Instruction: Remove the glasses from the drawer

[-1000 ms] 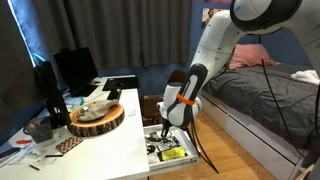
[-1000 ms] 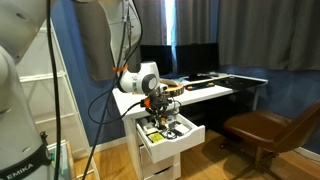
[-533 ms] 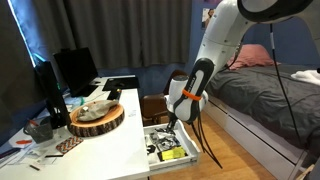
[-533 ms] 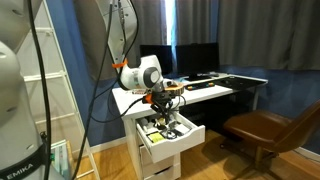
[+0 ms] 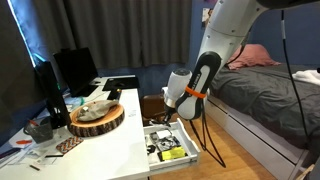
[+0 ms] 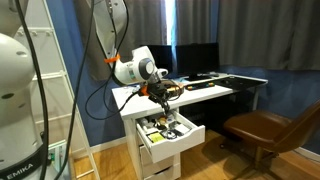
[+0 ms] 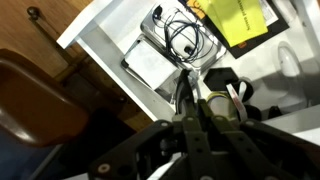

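The white drawer (image 5: 196, 152) stands pulled out under the desk; it also shows in the other exterior view (image 6: 176, 150) and from above in the wrist view (image 7: 108, 32). Inside lie a yellow flat item (image 7: 240, 20), a tangle of dark cables (image 7: 186, 40) and other clutter. My gripper (image 5: 166, 115) (image 6: 160, 97) hangs just above the drawer. In the wrist view its fingers (image 7: 190, 100) are pressed together on a thin dark piece, seemingly the glasses (image 7: 186, 88), which are mostly hidden by the fingers.
A white desk (image 5: 110, 145) holds a round wooden tray (image 5: 97, 118) and monitors (image 5: 72, 68). A bed (image 5: 270, 90) stands close beside the drawer. A brown chair (image 6: 262, 130) stands in front of the desk, and a white ladder shelf (image 6: 55, 100) is to the side.
My gripper has risen out of the drawer, fingers still together, and the arm has straightened upward. The drawer has not moved.
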Robot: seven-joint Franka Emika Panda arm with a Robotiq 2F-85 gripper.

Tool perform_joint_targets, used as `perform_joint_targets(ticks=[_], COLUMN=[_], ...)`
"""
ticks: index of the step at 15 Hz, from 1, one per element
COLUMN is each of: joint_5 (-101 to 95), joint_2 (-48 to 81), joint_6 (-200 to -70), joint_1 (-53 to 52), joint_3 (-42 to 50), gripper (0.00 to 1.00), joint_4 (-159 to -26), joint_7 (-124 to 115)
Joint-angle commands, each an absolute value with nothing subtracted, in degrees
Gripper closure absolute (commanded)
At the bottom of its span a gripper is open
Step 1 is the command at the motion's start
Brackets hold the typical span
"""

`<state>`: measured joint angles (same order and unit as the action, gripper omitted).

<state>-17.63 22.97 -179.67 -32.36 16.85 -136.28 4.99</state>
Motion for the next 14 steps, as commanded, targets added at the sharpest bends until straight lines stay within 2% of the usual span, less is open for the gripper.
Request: perform_joint_targets(ticks=[1,3,5,10,13,14], joint_5=[-22.0,-22.8,-22.9,-22.6,-21.6,-21.3], joint_2=[19.1,18.8,18.5,16.3,14.7,17.7], joint_6=[-183.3,-184.9,-185.4,-185.3,-187.2,-185.4], joint_1=[-47.5,-56.2,-61.6,-62.9,-55.8,-60.8], joint_3=[31.2,38.4,41.5,34.5,22.1,28.5], gripper=[0.93,0.93,0.93,0.93,0.92,0.94], joint_4=[-139.6,-140.2,-140.8,-142.4,-143.3,-141.1], joint_7=[-0.4,-0.7,0.5,3.4,4.5,2.4])
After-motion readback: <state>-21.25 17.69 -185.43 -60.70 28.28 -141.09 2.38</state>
